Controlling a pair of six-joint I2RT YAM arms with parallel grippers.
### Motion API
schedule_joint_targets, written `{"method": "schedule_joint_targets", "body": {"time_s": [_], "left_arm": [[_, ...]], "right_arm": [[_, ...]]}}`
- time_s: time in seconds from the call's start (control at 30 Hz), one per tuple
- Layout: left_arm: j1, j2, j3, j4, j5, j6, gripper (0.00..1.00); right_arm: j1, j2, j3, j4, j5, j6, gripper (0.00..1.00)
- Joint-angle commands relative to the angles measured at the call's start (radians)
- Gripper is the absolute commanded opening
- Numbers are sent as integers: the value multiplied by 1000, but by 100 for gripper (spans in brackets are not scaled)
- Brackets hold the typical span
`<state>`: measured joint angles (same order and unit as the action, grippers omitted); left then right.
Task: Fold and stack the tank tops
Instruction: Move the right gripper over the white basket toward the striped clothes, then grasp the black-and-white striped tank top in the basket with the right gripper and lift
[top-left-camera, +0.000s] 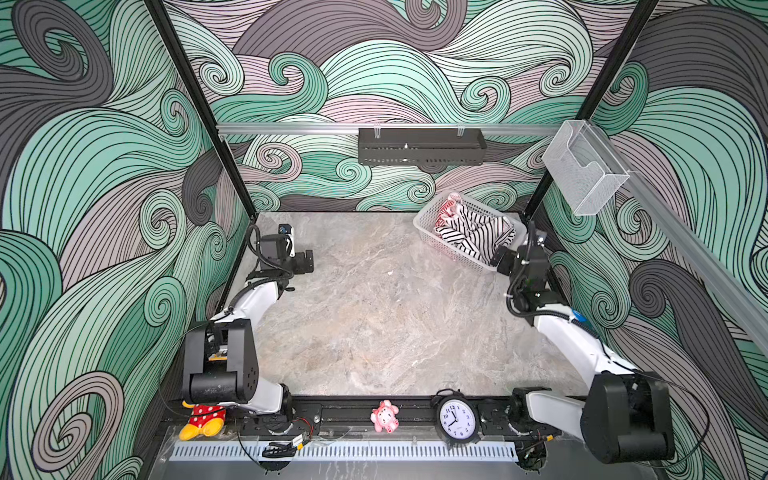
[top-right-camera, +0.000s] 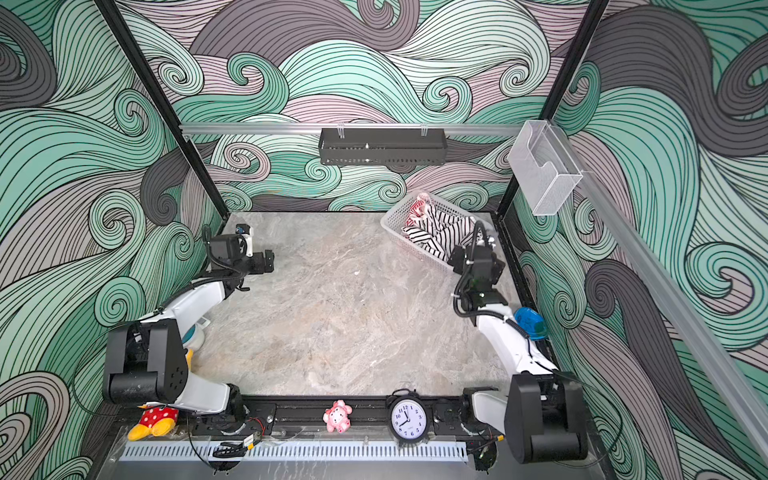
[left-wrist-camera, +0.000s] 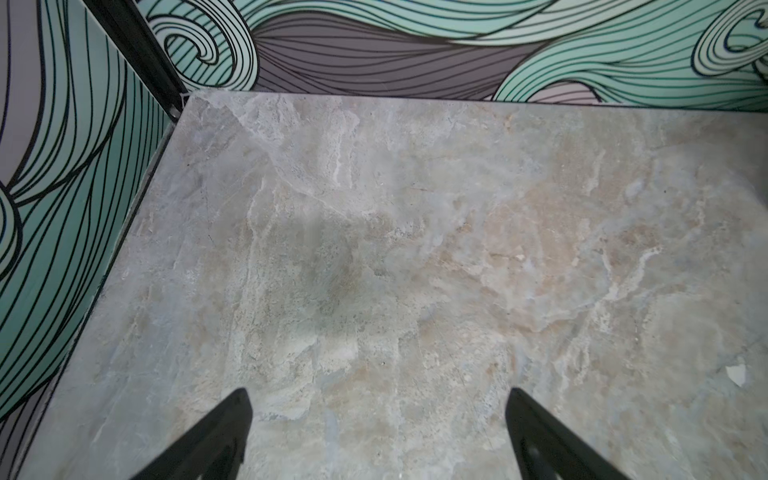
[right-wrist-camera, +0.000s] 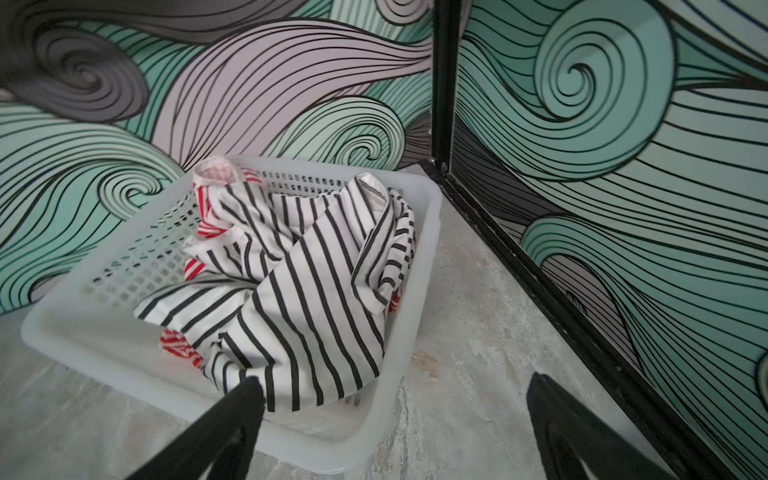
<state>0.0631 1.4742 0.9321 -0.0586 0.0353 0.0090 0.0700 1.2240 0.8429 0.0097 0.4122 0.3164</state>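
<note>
Black-and-white tank top (right-wrist-camera: 316, 291) lies crumpled over the red-and-white tank top (right-wrist-camera: 176, 345), both in the white basket (right-wrist-camera: 83, 328) on the worktop (top-left-camera: 374, 324), far corner; nothing folded or stacked yet; my left claw (left-wrist-camera: 379, 395) and right claw (right-wrist-camera: 395, 380) gape empty.

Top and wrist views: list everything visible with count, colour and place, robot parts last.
white plastic mesh basket: one, far right corner
black-and-white striped tank top: one, crumpled, uppermost in basket
red-and-white striped tank top: one, mostly beneath it
grey marbled tabletop: one, under everything
black perforated tray: one, back rail
white mesh holder: one, right rail
red polka-dot plush toy: one, front edge, left
pink toy figure: one, front edge, middle
round black alarm clock: one, white face, beside that figure
blue round object: one, right table edge
left gripper: one, black, open, above bare tabletop
right gripper: one, black, open, near basket
</note>
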Motion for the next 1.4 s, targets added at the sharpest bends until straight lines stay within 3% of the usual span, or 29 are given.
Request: {"method": "schedule_joint_targets", "body": {"time_s": [0.0,0.1,0.23,0.5,0.63,0.8,0.93,1.03,1.07,1.13,1.2,1.37], "left_arm": [[3,-9,46,-315,54,40,97],[4,-27,60,-383,121,70,97],[4,-96,35,-387,145,111,97],[4,-157,15,-432,107,142,97],[4,-190,-10,-441,56,139,97],[4,-235,-44,-458,56,135,97],[3,-252,-69,-439,65,143,97],[3,-249,-68,-440,77,141,97],[4,-249,-64,-441,76,140,97],[3,-249,-60,-444,67,138,97],[4,-254,-54,-450,56,133,97],[4,-264,-60,-452,58,119,97]], "right_arm": [[8,37,180,-517,25,191,99],[0,88,262,-471,-85,126,99],[-10,304,511,-533,-221,77,98],[-19,779,987,-677,-372,71,78],[-25,933,1136,-745,-374,93,73],[-29,1023,1214,-823,-300,118,90],[-30,1082,1271,-866,-271,121,89],[-46,1125,1301,-883,-263,136,79],[-55,1134,1307,-887,-266,145,68],[-82,1143,1313,-895,-281,179,29],[-116,1138,1305,-895,-297,209,0],[-195,1093,1253,-894,-281,272,0]]}}
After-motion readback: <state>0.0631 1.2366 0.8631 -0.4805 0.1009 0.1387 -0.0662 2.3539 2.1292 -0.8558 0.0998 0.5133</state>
